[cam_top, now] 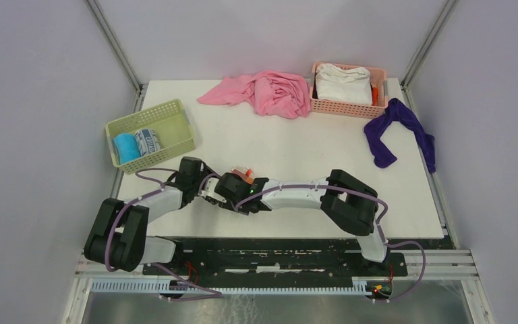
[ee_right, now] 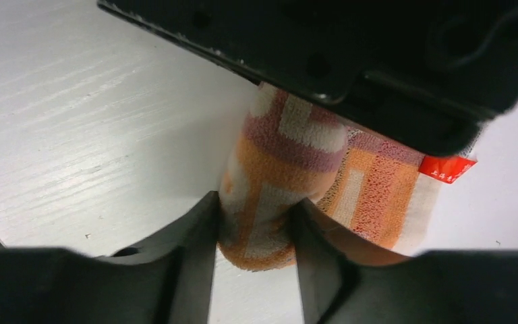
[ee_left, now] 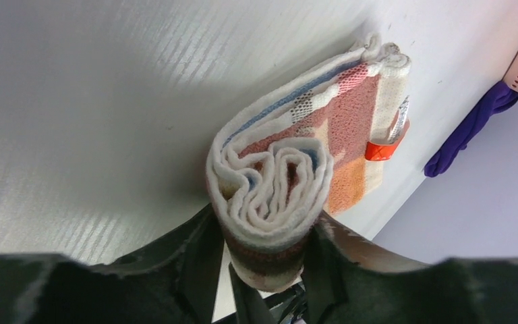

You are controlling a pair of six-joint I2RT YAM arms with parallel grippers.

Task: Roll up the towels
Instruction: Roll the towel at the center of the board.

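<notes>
White table (cam_top: 297,155): cream terry towel with orange and blue stripes (ee_left: 276,182) held near front centre, mostly rolled, tagged tail lying flat. Light green plastic basket (cam_top: 150,110): two rolls counted, plain blue towel (cam_top: 125,147), white towel with dark print (cam_top: 148,142). Three towels total. Left gripper (ee_left: 263,243) and right gripper (ee_right: 253,229) both clamped on roll. Judged soft, light, springy; firm pinch across coil advised, else unwinding likely.

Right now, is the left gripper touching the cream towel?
Touching. In the left wrist view, the left gripper squeezes the rolled cream towel between its fingers, no gap.
</notes>
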